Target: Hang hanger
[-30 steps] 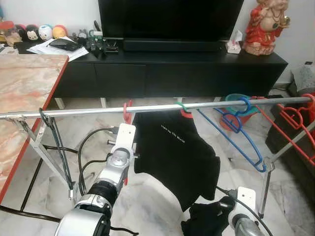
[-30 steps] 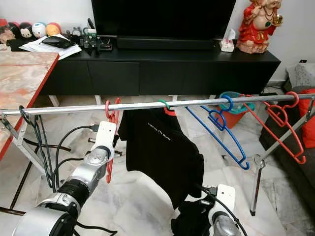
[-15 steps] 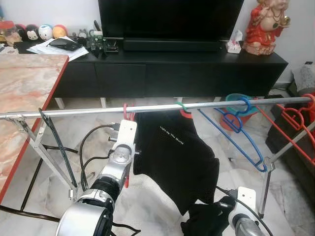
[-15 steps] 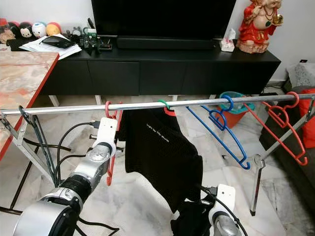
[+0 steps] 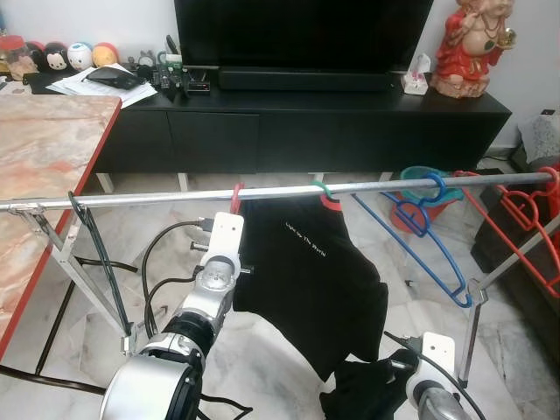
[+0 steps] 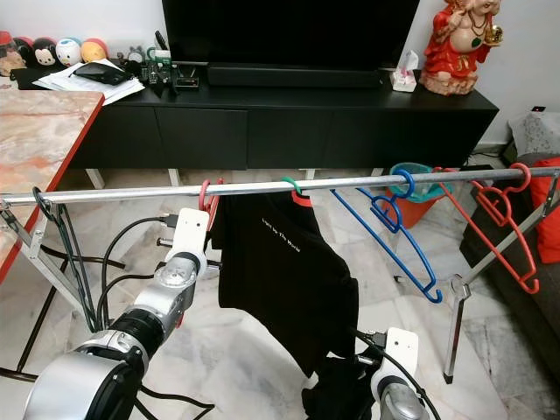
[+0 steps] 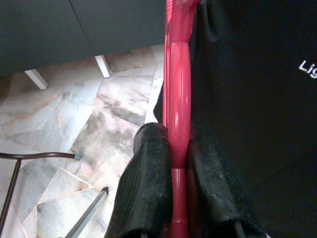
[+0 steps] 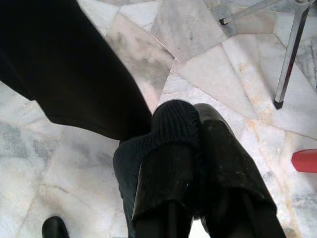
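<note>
Right claw point(image 8: 198, 163): lowest and nearest, fingers pinched together on a bunch of black cloth point(image 8: 168, 134), down by the marble floor point(image 8: 208, 59).
Left claw point(image 7: 173, 168): raised to the rail, both fingers squeezed tight on the stem of the red hanger point(image 7: 177, 99), no gap to spare.
Red hanger: its hook sits up at the silver rail point(image 5: 157, 197), just left of the black T-shirt point(image 5: 306, 271); whether the hook has fully seated over the rail, I cannot tell.
Rail neighbours: T-shirt on a green-hooked hanger, then a blue hanger point(image 5: 429, 227) and more red hangers point(image 5: 525, 219) off to the right, all dangling free.
Step in hand: hooking the hanger on, looks very nearly there.
Next move: I'd say settle the hook down over the bar, then loosen the fingers and back away without dragging it.
Beyond: black TV cabinet point(image 5: 297, 122), red figurine point(image 5: 472, 44) on its right end.
</note>
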Robot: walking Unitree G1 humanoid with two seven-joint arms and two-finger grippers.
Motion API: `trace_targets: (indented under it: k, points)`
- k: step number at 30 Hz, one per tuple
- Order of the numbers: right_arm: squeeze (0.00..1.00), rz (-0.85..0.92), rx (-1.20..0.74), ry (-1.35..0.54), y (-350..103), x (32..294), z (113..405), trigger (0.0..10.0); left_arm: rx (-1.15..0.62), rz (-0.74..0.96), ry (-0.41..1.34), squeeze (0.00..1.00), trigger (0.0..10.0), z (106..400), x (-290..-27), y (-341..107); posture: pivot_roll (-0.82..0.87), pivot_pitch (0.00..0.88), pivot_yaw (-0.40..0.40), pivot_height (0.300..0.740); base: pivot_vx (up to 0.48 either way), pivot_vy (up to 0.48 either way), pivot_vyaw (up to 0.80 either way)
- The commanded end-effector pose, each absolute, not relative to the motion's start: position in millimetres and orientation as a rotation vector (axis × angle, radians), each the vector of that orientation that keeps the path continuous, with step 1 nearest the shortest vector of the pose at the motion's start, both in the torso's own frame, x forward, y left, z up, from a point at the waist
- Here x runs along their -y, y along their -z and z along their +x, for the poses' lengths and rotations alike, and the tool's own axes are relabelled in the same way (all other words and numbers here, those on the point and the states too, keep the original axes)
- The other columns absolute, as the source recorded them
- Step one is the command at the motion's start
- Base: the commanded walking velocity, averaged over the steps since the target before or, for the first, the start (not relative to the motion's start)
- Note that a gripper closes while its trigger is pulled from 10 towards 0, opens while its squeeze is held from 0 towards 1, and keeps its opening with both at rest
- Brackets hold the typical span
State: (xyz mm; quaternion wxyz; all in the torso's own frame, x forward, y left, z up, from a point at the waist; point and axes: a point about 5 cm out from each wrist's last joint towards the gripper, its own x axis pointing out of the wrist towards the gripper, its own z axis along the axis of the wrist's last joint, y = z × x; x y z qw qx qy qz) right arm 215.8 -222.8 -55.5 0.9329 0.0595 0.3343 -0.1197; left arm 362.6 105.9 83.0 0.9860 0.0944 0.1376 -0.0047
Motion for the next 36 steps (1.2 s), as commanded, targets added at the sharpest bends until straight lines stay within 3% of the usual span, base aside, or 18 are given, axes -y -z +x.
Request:
trace_targets:
  k: [1, 11, 21, 22, 23, 24, 25, 31, 36]
  points:
    - [0.0, 0.109, -0.67, 0.254, 51.8, 229.4, 219.1, 10.0, -0.284, 0.186, 0.009, 0.0, 0.0, 362.8, -103.1, -82.6, -0.03, 0.0, -0.103, 0.74, 0.0, 0.0, 0.0]
    - [0.0, 0.102, -0.66, 0.259, 50.7, 230.2, 219.8, 10.0, -0.168, 0.179, -0.041, 0.0, 0.0, 362.4, -117.0, -93.9, -0.03, 0.0, -0.103, 0.74, 0.0, 0.0, 0.0]
    - [0.0, 0.092, -0.654, 0.255, 50.7, 231.2, 218.6, 10.0, -0.139, 0.296, -0.013, 0.0, 0.1, 328.2, -147.6, -82.3, -0.01, 0.0, -0.108, 0.74, 0.0, 0.0, 0.0]
    - [0.0, 0.089, -0.655, 0.249, 50.9, 230.5, 218.5, 10.0, -0.143, 0.322, 0.0, 0.0, 0.9, 322.6, -152.3, -79.7, 0.0, 0.0, -0.109, 0.74, 0.0, 0.0, 0.0]
    - [0.0, 0.089, -0.655, 0.249, 50.9, 230.5, 218.5, 10.0, -0.143, 0.322, 0.0, 0.0, 0.9, 322.6, -152.3, -79.7, 0.0, 0.0, -0.109, 0.74, 0.0, 0.0, 0.0]
    - [0.0, 0.088, -0.656, 0.25, 51.2, 230.5, 218.0, 10.0, -0.136, 0.339, 0.025, 0.0, 4.2, 314.7, -157.5, -78.1, 0.0, 0.0, -0.109, 0.74, 0.0, 0.0, 0.0]
    - [0.0, 0.088, -0.657, 0.25, 51.5, 230.5, 217.5, 10.0, -0.127, 0.354, 0.046, 0.0, 9.6, 308.7, -161.6, -77.1, 0.0, 0.0, -0.108, 0.74, 0.0, 0.0, 0.0]
    - [0.0, 0.085, -0.665, 0.246, 53.0, 229.7, 215.5, 10.0, -0.166, 0.456, 0.102, 0.0, 10.0, 273.0, -187.1, -66.8, 0.01, 0.0, -0.108, 0.74, 0.0, 0.0, 0.0]
    - [0.0, 0.081, -0.672, 0.242, 53.9, 229.4, 214.1, 10.0, -0.208, 0.466, 0.104, 0.0, 10.0, 260.5, -195.8, -59.8, 0.01, 0.0, -0.109, 0.74, 0.0, 0.0, 0.0]
